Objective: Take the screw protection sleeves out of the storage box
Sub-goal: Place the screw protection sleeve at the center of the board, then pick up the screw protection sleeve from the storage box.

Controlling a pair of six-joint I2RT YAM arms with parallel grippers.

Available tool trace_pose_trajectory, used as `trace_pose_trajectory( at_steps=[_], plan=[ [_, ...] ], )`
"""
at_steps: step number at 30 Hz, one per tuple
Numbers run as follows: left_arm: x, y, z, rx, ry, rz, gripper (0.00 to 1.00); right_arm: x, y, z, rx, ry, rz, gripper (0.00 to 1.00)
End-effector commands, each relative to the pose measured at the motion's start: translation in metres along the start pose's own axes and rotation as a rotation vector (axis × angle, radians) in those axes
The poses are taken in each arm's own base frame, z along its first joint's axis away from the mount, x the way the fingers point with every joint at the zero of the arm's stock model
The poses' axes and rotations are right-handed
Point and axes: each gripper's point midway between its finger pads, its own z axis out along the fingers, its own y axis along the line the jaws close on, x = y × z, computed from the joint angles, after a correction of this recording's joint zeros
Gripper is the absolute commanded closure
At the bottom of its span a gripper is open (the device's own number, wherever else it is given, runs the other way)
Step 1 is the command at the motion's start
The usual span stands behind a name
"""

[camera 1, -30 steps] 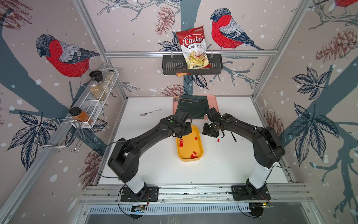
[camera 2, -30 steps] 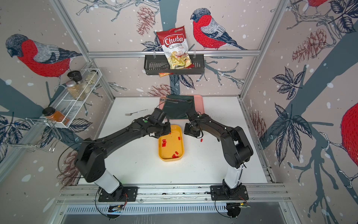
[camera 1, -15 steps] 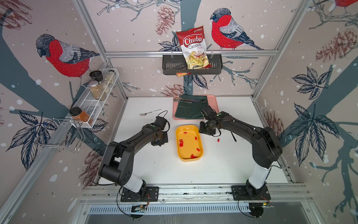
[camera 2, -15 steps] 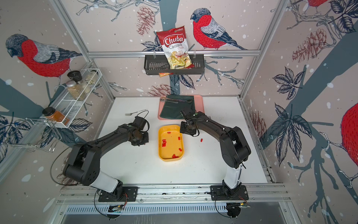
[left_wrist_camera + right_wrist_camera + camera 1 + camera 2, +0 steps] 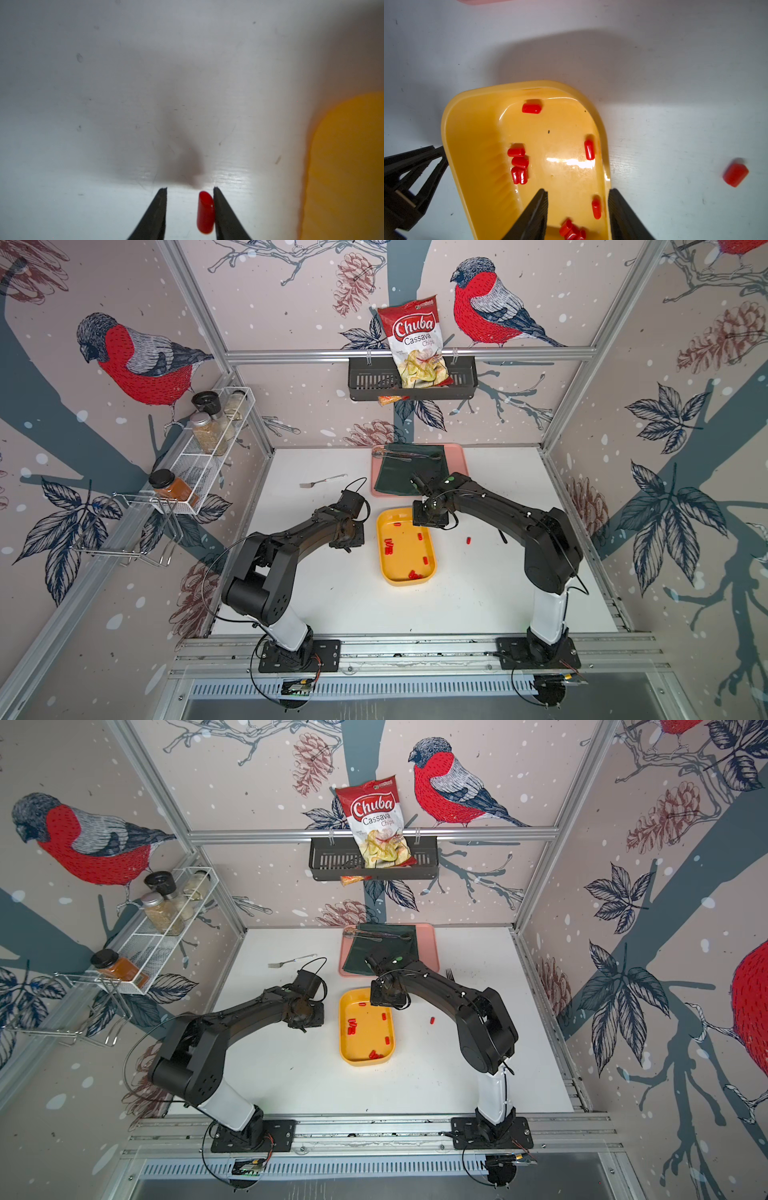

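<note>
1. Several glossy red screw protection sleeves (image 5: 531, 108), stubby cylinders, lie in the smooth yellow storage box (image 5: 446, 124); one stray sleeve (image 5: 468, 540) lies on the table (image 5: 353, 605).
2. We find the left gripper (image 5: 190, 188) low beside the box, tapered jaws spread, a second sleeve (image 5: 205, 212) touching one finger.
3. The right gripper (image 5: 577, 191) hangs over the box's corner, jaws spread, empty.

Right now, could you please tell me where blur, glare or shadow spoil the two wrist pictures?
Left wrist view: the storage box is an unfocused orange blur, yet the screw protection sleeve inside the open left hand is sharp. Right wrist view: white glare streaks the box floor, and the loose sleeve on the table looks smeared.
</note>
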Motion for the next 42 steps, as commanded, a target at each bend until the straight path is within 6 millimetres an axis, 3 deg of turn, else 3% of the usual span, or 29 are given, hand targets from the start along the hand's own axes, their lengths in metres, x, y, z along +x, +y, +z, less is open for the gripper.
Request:
trace_pose_trajectory(
  at_steps=[1, 6, 10, 19, 42],
  plan=[
    [-0.003, -0.009, -0.012, 0.029, -0.019, -0.018, 0.56, 0.011, -0.012, 0.0, 0.142, 0.044, -0.019, 0.49],
    [-0.004, -0.02, -0.04, 0.088, -0.051, -0.051, 0.53, 0.012, -0.014, 0.015, 0.336, 0.06, -0.074, 0.52],
    [-0.002, -0.023, -0.052, 0.13, -0.069, -0.073, 0.52, 0.012, -0.01, 0.031, 0.356, 0.08, -0.087, 0.53],
    [0.005, -0.017, -0.041, 0.117, -0.059, -0.072, 0.52, 0.014, -0.011, 0.052, 0.376, 0.103, -0.079, 0.54],
    [0.013, -0.02, -0.052, 0.176, -0.072, -0.071, 0.53, 0.031, -0.023, 0.074, 0.478, 0.123, -0.063, 0.66]
  ],
)
